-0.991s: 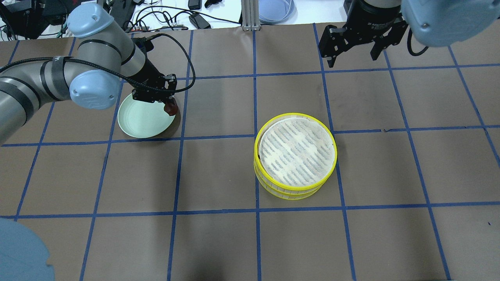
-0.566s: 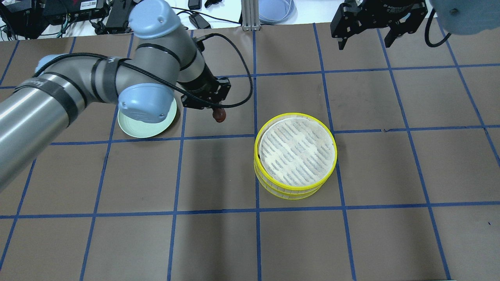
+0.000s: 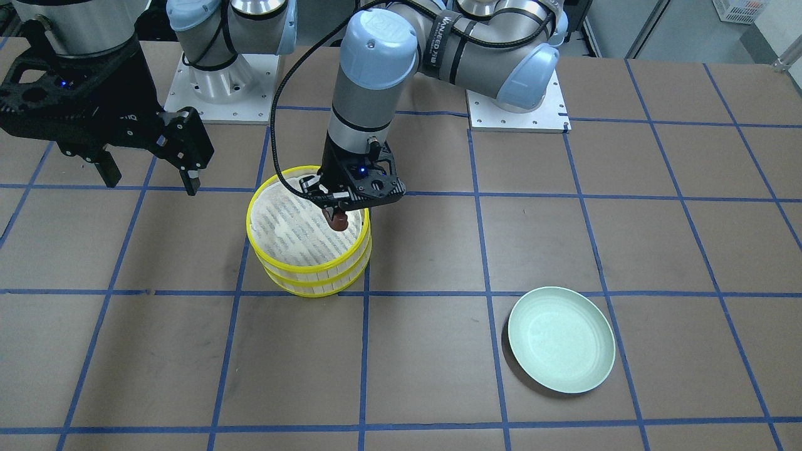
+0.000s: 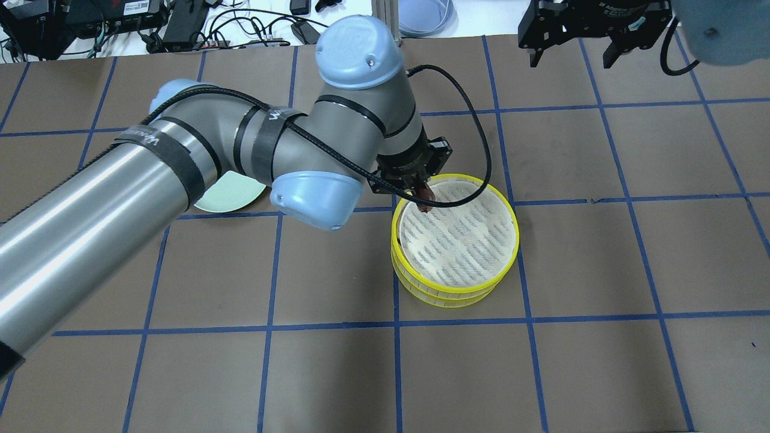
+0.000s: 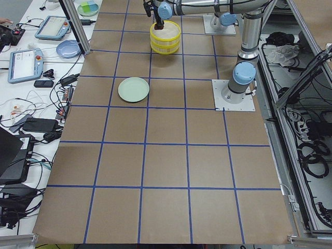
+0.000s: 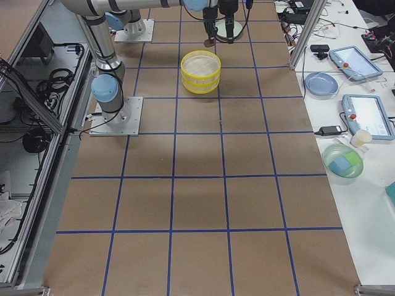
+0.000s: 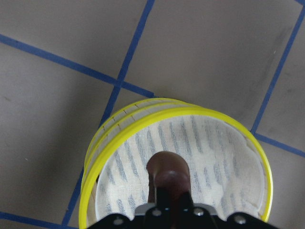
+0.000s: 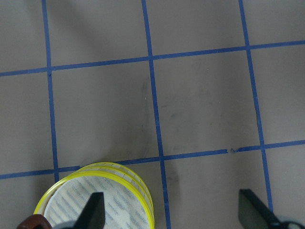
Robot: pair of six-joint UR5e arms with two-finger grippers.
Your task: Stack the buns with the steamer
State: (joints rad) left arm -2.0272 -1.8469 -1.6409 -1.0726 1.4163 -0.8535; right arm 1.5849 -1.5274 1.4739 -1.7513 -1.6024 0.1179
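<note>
Our left gripper (image 3: 338, 215), clenched on the dark reddish-brown oblong bun (image 7: 167, 172), holds it above the top tier of the yellow-rimmed, mesh-lined round steamer (image 3: 307, 277), positioned for release inside. Our right gripper (image 3: 152, 183) hangs spread, aside.

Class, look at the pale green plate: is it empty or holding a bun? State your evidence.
Empty. The plate shows a bare inside; the dark bun hangs in the left claw above the yellow steamer.
</note>
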